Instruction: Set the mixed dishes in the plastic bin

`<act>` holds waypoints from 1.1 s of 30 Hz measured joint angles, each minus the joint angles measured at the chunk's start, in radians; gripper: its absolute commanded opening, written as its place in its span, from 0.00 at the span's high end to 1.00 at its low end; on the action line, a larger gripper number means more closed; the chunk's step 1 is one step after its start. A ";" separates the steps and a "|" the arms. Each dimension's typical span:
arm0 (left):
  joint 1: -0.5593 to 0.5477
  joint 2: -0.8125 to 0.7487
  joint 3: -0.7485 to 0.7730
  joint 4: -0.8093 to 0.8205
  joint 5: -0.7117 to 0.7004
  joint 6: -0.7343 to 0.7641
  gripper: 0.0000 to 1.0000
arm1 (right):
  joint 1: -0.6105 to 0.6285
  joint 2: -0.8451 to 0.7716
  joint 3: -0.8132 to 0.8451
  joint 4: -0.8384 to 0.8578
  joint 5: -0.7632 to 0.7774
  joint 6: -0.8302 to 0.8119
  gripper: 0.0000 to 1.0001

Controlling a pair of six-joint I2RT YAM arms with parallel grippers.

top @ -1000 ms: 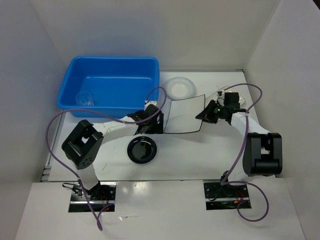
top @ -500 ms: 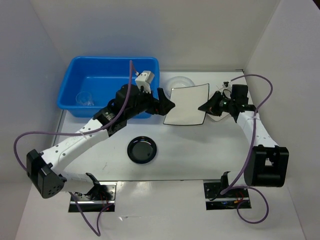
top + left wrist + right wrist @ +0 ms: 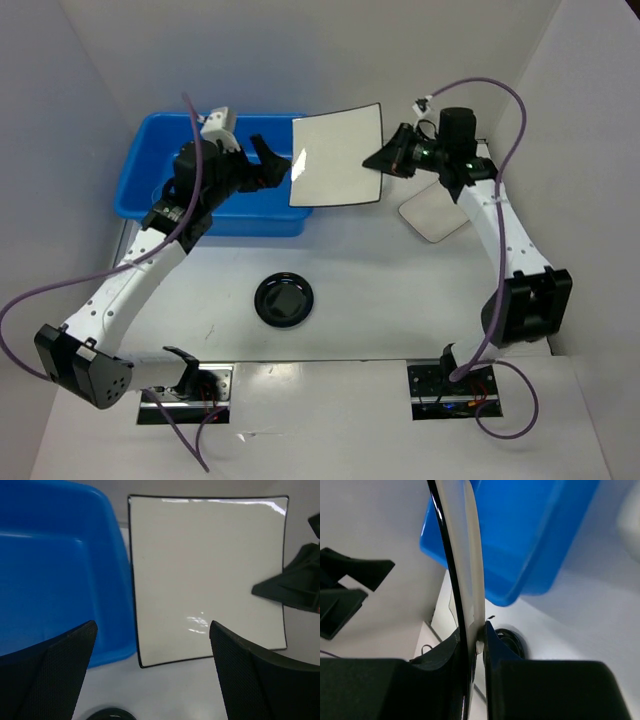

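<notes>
Right gripper (image 3: pixel 385 158) is pinched narrowly onto the right-hand edge of the large square white plate with a thin dark rim (image 3: pixel 335 155). Its wrist view shows one finger pressed on each face of the plate's edge (image 3: pixel 472 635), with the plate (image 3: pixel 465 555) seen edge-on. The plate is held in the air, off the white tabletop (image 3: pixel 380 290). From above, its left part overlaps the right end of the large bright blue rectangular plastic tub (image 3: pixel 140 175).

Left gripper (image 3: pixel 275 165) has its jaws spread wide and grips nothing. It sits just beside the plate's left edge, over the tub's right end. In its own camera the two dark fingers (image 3: pixel 60 670) frame the plate (image 3: pixel 207 575), the tub's blue wall (image 3: pixel 55 570) lies to the left, and the right gripper (image 3: pixel 295 585) shows as a dark shape at the plate's far edge.

On the tabletop, the round black saucer (image 3: pixel 283 300) lies in front of the tub, well apart from both grippers. The rounded-rectangular pale plate (image 3: pixel 435 210) rests under the right arm, to the right of the lifted plate.
</notes>
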 measured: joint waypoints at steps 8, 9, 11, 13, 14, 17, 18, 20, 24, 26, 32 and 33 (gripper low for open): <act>0.211 0.010 0.007 -0.049 -0.026 0.002 0.00 | 0.091 0.307 0.274 -0.029 0.037 -0.012 1.00; 0.224 0.017 0.007 -0.047 -0.019 0.003 0.00 | 0.098 0.346 0.305 -0.034 0.053 -0.015 1.00; 0.246 0.035 0.005 -0.035 0.013 0.003 0.00 | 0.115 0.428 0.373 -0.047 0.080 -0.022 1.00; 0.269 0.053 -0.016 0.006 0.066 -0.001 0.00 | 0.135 0.515 0.470 -0.082 0.098 -0.030 1.00; 0.280 0.061 -0.030 0.021 0.089 -0.003 0.00 | 0.148 0.568 0.529 -0.099 0.109 -0.033 1.00; 0.307 0.084 -0.053 0.037 0.130 -0.007 0.00 | 0.191 0.711 0.709 -0.146 0.131 -0.043 1.00; 0.314 0.092 -0.056 0.039 0.138 -0.010 0.00 | 0.205 0.760 0.780 -0.168 0.137 -0.049 1.00; 0.323 0.102 -0.060 0.042 0.150 -0.020 0.00 | 0.232 0.861 0.941 -0.227 0.148 -0.057 1.00; 0.326 0.107 -0.060 0.056 0.158 -0.023 0.00 | 0.267 1.040 1.221 -0.288 0.151 -0.056 1.00; 0.326 0.107 -0.061 0.060 0.161 -0.023 0.00 | 0.282 1.080 1.267 -0.301 0.150 -0.053 1.00; 0.326 0.113 -0.085 0.067 0.161 -0.023 0.00 | 0.313 1.151 1.304 -0.325 0.157 -0.061 1.00; 0.326 0.117 -0.090 0.069 0.161 -0.023 0.00 | 0.319 1.161 1.307 -0.331 0.161 -0.064 1.00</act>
